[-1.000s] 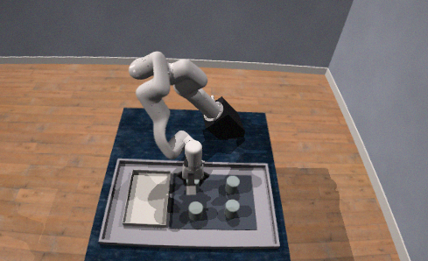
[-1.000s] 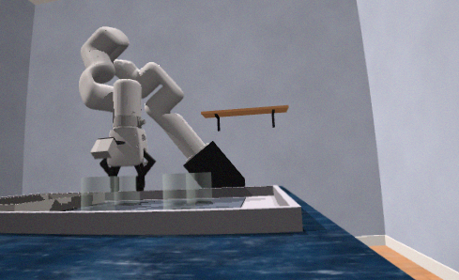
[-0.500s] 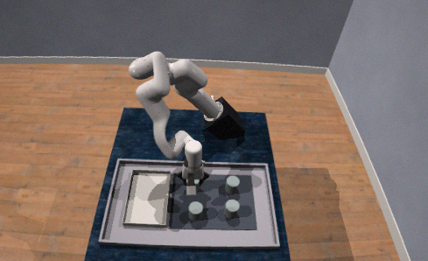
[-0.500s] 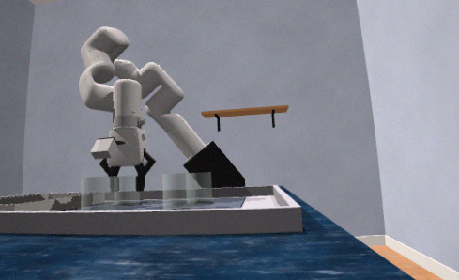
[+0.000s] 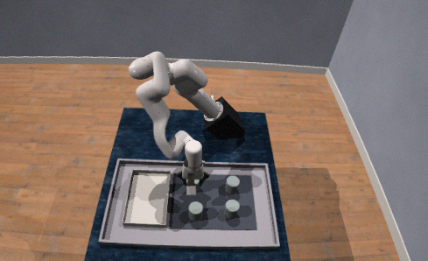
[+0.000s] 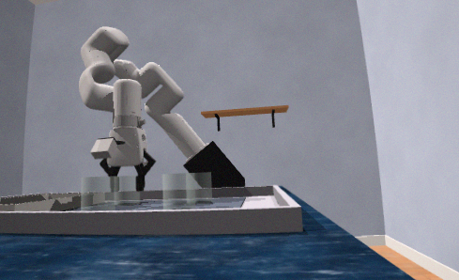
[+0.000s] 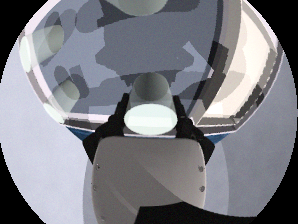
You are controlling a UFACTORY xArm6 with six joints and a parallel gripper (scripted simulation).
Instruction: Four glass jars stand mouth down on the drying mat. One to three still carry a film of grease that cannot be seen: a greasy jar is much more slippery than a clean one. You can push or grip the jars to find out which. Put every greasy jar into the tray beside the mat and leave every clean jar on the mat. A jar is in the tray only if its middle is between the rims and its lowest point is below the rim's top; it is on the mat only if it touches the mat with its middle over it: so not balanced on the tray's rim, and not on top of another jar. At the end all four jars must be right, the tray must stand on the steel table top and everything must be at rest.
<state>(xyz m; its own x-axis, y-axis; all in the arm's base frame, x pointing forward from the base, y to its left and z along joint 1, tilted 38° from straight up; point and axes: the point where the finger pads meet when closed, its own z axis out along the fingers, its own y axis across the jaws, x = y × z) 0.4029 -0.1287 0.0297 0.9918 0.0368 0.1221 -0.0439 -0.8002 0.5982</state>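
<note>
Four glass jars stand mouth down on the dark drying mat [image 5: 213, 198]. My gripper [image 5: 192, 184] [image 6: 126, 180] [image 7: 150, 101] is lowered over the mat's back-left corner and is shut on the back-left jar [image 7: 150, 117], whose sides sit between the two black fingers. That jar still stands on the mat; in the top view the gripper mostly hides it. The other three jars stand free: back right [image 5: 232, 184], front left [image 5: 195, 210] and front right [image 5: 232, 208]. The pale tray [image 5: 146, 224] lies left of the mat, with no jar in it.
Mat and tray lie on the rimmed steel table top [image 5: 192, 239], which stands on a blue rug [image 5: 254, 131]. The arm's black base [image 5: 226, 120] is behind the table. A wooden shelf [image 6: 244, 111] hangs on the back wall.
</note>
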